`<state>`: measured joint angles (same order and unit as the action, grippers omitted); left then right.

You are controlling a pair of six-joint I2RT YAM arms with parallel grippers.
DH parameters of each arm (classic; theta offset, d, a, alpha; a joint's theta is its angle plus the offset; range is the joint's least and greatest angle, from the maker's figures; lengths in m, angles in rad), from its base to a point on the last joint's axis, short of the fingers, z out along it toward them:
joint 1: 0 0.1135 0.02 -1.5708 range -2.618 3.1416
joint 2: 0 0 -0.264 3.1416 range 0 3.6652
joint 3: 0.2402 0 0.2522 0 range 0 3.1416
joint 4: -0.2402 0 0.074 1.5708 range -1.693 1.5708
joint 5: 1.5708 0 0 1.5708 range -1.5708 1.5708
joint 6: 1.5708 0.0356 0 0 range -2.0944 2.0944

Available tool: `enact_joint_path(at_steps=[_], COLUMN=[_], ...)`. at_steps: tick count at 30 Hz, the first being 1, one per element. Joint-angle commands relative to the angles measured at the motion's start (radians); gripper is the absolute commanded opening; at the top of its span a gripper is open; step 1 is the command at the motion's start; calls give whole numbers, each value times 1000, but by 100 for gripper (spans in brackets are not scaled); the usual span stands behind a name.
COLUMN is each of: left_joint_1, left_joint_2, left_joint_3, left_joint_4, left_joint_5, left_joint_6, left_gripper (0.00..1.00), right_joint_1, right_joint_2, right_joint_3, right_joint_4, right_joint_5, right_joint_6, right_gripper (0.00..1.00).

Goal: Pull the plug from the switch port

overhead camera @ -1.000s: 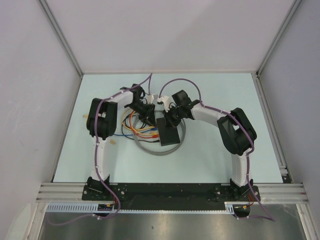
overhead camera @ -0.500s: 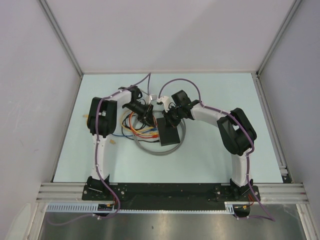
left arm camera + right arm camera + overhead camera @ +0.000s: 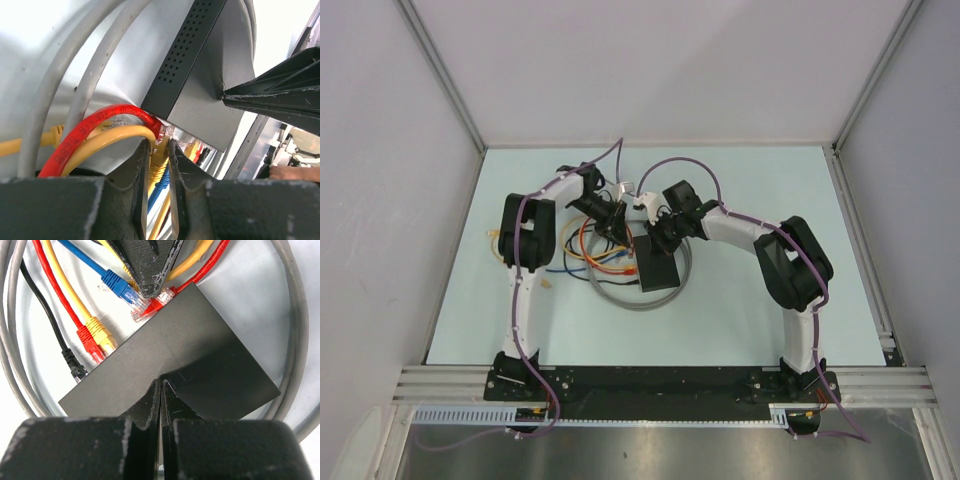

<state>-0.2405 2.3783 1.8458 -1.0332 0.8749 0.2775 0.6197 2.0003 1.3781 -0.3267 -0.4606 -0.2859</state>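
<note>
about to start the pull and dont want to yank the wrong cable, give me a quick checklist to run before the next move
1. left gripper closed on the yellow plug: ok, one finger on each side of it.
2. right gripper bracing the switch: ok, shut, tips pressed on its top.
3. Only one plug in the grip: cannot tell, the red plug sits right at the fingertips.
4. Yellow plug freed from its port: cannot tell, its front end is hidden.
5. Pull path free: not ok, the grey cable runs close beside the left gripper.
</note>
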Motion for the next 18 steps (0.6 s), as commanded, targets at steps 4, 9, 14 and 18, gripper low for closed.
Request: enact_joint_path(at_steps=[4,9,14,18], left_joint_1=[6,7,9,9], left_joint_2=[-88,-128,-188,-267], left_joint_3=[-75,-50,-65,-118], left_joint_4=[62,62,74,117], left_joint_5=[4,-23,-56,-128], left_joint_6=[61,80,112,147], left_gripper=[0,0,45,56], right_joint_1=[20,21,18,18], right_joint_2=[49,55,55,55], right_joint_3=[-47,-47,-47,-47], right_joint_4=[-110,-110,-110,-109], right_joint_5=[43,43,43,43], right_joint_6=[-16,-16,-16,-16], right_gripper=[0,0,0,0])
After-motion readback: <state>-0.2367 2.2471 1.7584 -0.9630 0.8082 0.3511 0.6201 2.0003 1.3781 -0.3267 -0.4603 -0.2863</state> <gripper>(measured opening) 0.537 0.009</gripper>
